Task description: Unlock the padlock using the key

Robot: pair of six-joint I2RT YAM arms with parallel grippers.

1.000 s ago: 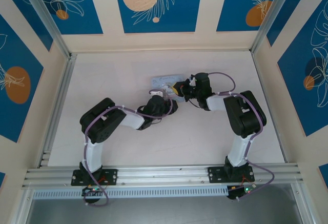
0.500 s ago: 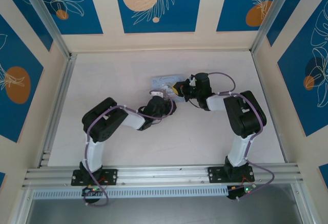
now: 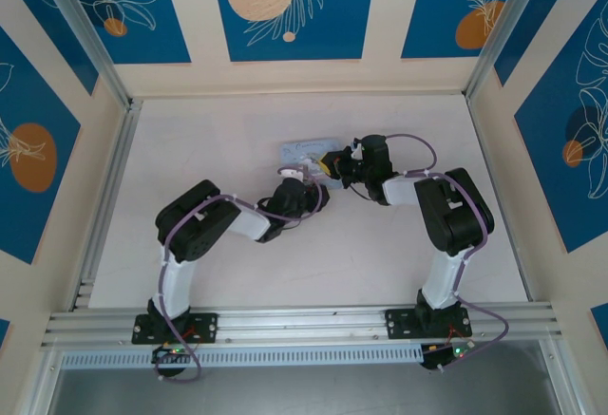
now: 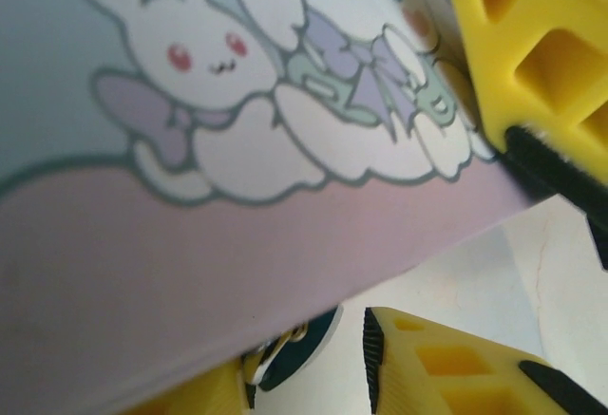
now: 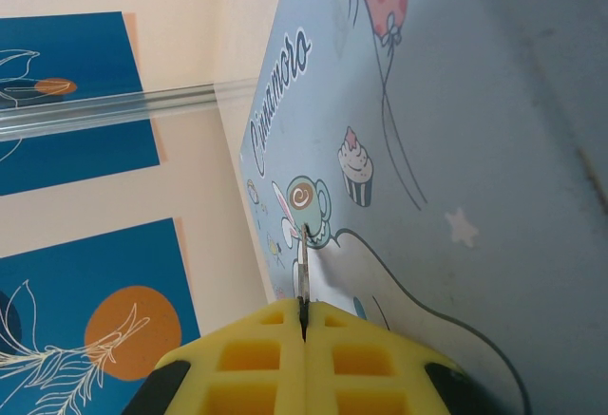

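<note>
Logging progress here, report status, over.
Right gripper shut on key, tip toward tin box. Left gripper open around probable padlock. Tin box close against both.

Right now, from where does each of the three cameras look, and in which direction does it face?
Top external: above and behind the arms, looking down on the table; both arms show from base to tip, the left gripper and right gripper meeting at the tin box.
Left wrist: close against the tin box's rabbit print; yellow fingers at the bottom edge.
Right wrist: looks along the tin box toward a blue-panelled wall; the right gripper is shut on the key.
Shared: all three views see the tin box.
</note>
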